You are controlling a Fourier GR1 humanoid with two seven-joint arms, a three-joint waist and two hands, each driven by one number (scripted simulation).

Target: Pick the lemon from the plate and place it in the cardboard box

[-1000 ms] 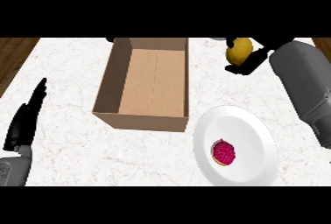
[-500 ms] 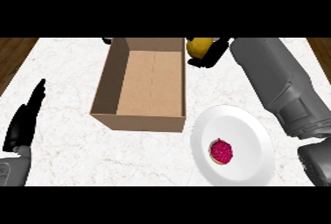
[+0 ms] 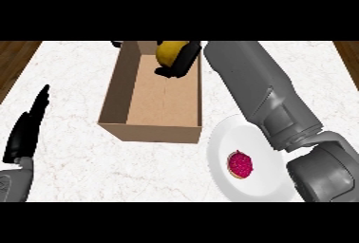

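My right hand [image 3: 184, 56] is curled round the yellow lemon [image 3: 167, 51] and holds it over the far end of the open cardboard box [image 3: 116, 85]. The grey right forearm slants up from the lower right, across the white plate [image 3: 221, 142] that sits to the right of the box. A pink frosted doughnut [image 3: 240, 164] lies on that plate. At the left edge my left hand [image 3: 26, 128] rests open, fingers pointing up, well away from the box.
The counter is white marble [image 3: 77, 156] with dark wood floor showing at the top corners. The right forearm hides part of the plate's right side.
My right hand has carried the lemon leftward from beyond the box's right wall to above the box's far end. The left hand has stayed still.
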